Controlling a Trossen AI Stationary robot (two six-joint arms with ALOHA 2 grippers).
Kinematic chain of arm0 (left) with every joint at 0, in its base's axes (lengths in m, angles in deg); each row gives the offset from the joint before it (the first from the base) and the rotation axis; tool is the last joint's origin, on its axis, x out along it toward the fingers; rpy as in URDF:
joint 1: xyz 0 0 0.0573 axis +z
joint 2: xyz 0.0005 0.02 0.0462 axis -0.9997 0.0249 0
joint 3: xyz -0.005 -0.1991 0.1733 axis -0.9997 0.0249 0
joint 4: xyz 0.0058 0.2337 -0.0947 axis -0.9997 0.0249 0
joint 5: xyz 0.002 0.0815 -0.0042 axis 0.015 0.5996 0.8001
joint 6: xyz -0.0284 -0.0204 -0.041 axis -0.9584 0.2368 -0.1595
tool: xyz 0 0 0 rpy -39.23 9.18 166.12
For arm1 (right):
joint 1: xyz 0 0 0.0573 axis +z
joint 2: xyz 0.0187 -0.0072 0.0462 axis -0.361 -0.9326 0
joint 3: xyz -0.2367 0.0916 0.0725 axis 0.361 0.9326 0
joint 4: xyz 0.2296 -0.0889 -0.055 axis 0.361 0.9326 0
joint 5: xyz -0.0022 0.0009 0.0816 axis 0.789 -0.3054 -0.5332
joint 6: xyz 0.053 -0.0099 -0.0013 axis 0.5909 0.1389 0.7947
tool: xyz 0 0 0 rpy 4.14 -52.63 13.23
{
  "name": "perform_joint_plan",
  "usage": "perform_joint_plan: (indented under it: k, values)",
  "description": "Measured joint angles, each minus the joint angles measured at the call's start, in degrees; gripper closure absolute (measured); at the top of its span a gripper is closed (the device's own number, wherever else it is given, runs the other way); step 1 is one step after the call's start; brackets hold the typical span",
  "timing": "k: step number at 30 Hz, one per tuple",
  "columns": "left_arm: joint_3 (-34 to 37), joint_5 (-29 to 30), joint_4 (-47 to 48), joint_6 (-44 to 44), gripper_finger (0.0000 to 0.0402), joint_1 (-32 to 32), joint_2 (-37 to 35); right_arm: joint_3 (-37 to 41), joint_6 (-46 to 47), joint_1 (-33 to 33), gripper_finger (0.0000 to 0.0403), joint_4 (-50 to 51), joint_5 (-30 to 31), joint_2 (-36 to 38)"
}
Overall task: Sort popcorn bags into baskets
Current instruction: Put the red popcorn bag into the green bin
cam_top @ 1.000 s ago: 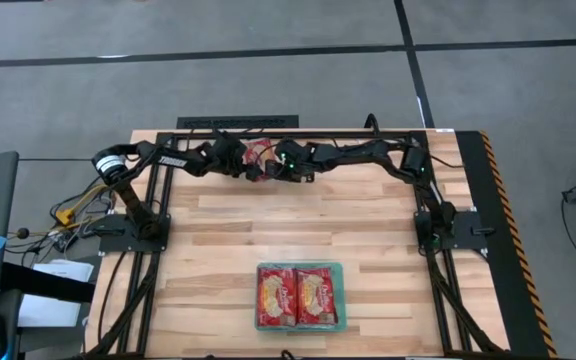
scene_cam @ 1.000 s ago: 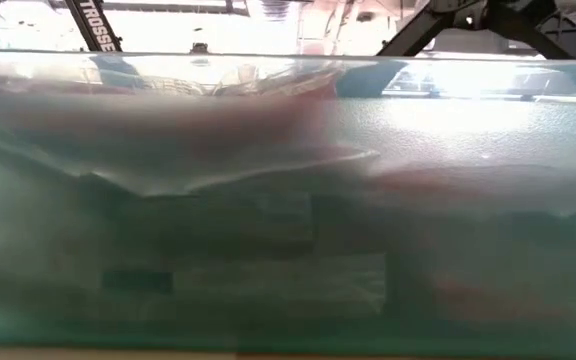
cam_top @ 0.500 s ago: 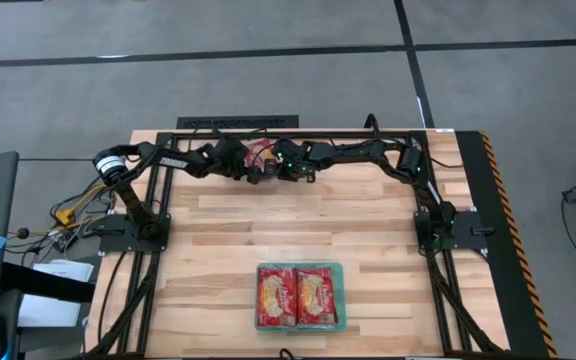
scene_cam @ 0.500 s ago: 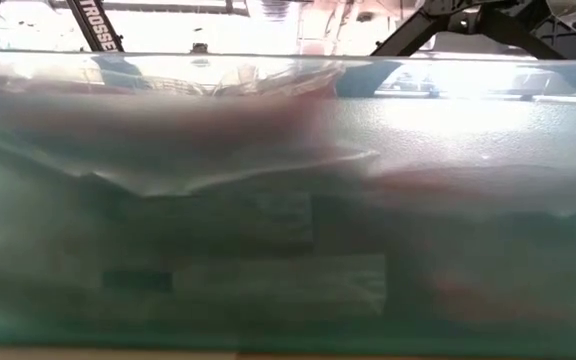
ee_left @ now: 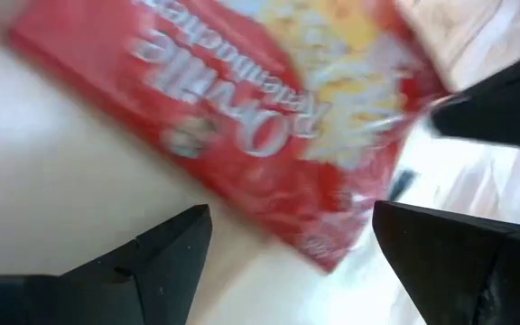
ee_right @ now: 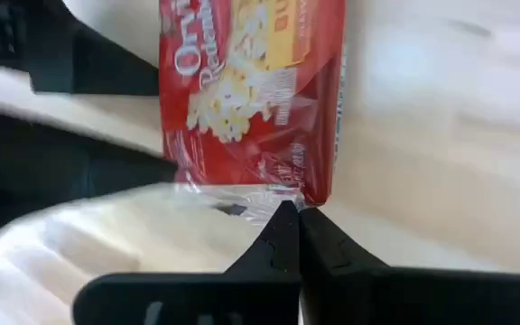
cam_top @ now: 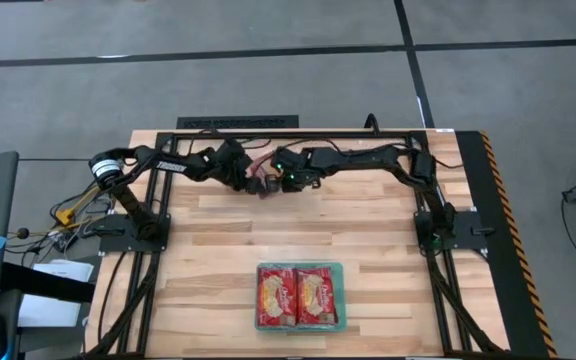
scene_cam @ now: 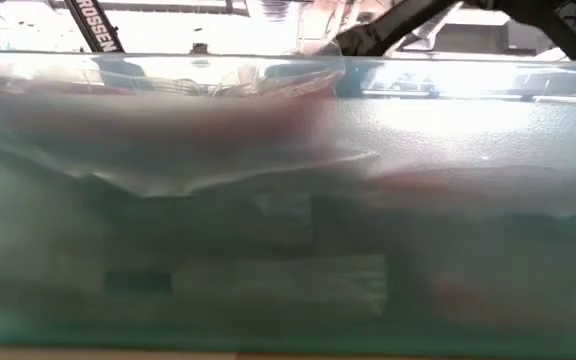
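One red popcorn bag is at the table's far middle, between my two grippers. My right gripper is shut on its end. My left gripper stands open just to the bag's left, with the bag in front of its fingertips; I cannot tell whether it touches. Two more popcorn bags lie flat, side by side, in the teal basket near the table's front edge. The basket's wall fills the low view. My right gripper pinches the bag's clear crimped end between its two shut fingertips. The fingers come along the bag's length, from the table's right side. The rest of the bag stretches away from the fingers over the wood; whether it is lifted clear I cannot tell.
Black frame rails run along the table's far edge and both sides. The wooden table top between the grippers and the basket is bare. A dark stand and cables sit off the table's left edge.
My right gripper has shut on the bag's end and gone toward the table's near edge, drawing the bag that way, out from beside the far rail. My left gripper has followed a little in the same direction and has stayed open.
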Motion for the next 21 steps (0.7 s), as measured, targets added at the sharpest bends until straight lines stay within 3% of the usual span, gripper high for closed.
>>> perform_joint_plan:
  k: [5,14,21]
  values:
    - [-0.02,-6.25,-0.5,-0.57,0.0097,-3.8,-0.18,0.02,1.98,5.03,0.0399,7.92,4.09,3.49]
    - [-0.04,-7.92,-2.43,-4.35,0.0097,-14.1,-0.18,0.02,7.81,13.79,0.0399,18.23,6.69,7.31]
    - [-0.09,-12.0,-5.78,-7.44,0.0097,-18.08,-2.58,0.02,15.74,19.86,0.04,20.11,9.22,12.29]
